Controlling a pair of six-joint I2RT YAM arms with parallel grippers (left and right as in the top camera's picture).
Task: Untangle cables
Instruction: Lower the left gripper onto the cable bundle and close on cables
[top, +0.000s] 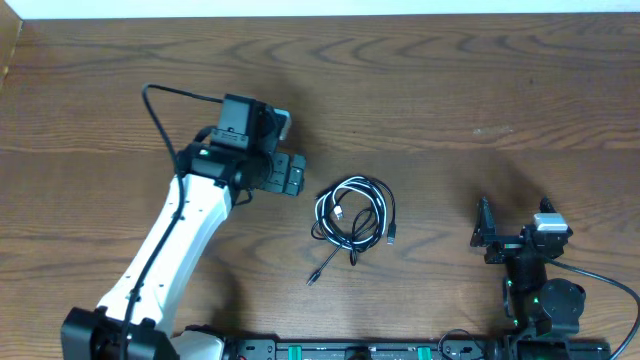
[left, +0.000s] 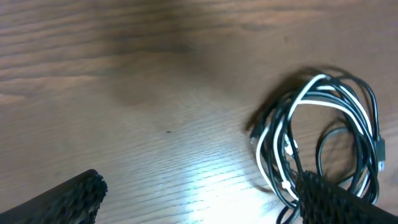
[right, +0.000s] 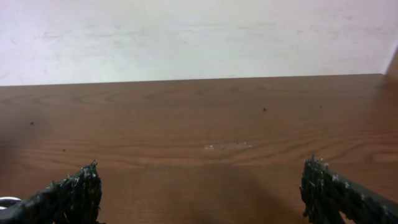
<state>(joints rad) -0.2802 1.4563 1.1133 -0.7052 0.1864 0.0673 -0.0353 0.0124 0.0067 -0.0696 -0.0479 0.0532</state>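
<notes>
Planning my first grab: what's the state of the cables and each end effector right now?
Thin black and white cords: tangled in one coiled bundle, lying on the brown wooden table, not gripped.
Left black two-finger end effector: open, empty, just left of the bundle, apart from it in the overhead view.
Right black two-finger end effector: open, empty, well off to the bundle's right, facing bare table.

The cables (top: 352, 184) lie in one loose, roughly round coil near the middle of the worktop (top: 470, 90). Several thin black cords and one white cord (left: 309, 89) are looped over each other. A black tail leaves the coil toward the near edge and ends in a small plug (top: 312, 280). A second plug end (top: 391, 238) pokes out on the coil's right side.
</notes>
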